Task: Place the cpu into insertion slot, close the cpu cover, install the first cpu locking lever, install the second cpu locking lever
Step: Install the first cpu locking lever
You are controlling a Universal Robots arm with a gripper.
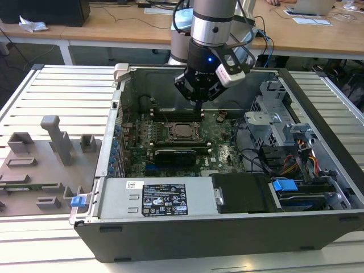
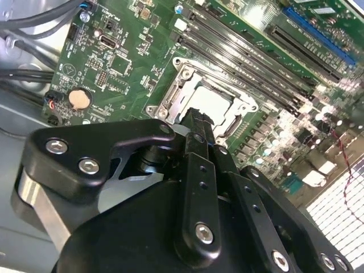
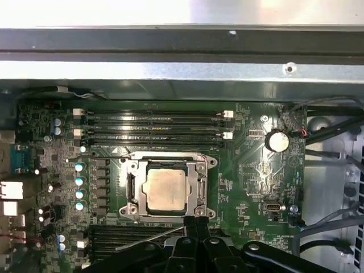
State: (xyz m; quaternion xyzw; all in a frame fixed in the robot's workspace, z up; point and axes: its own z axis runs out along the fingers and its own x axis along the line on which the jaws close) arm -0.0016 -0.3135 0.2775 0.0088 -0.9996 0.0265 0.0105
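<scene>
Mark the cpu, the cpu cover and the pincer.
cpu (image 3: 165, 190), first wrist view, centre of its metal top.
cpu cover (image 3: 165, 165), first wrist view, one bar of its steel frame.
pincer (image 3: 195, 219), first wrist view, midway between its fingertips.

In first wrist view fingers (image 3: 191, 227) hide pt of cpu cover (image 3: 165, 161); arm (image 1: 213, 23) cut off at exterior view's top.

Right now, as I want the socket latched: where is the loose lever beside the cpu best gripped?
Probably the free outer end of the locking lever, from above, pincer straddling the thin rod: it angles away from the cpu cover over the memory slots, leaving room either side.
</scene>
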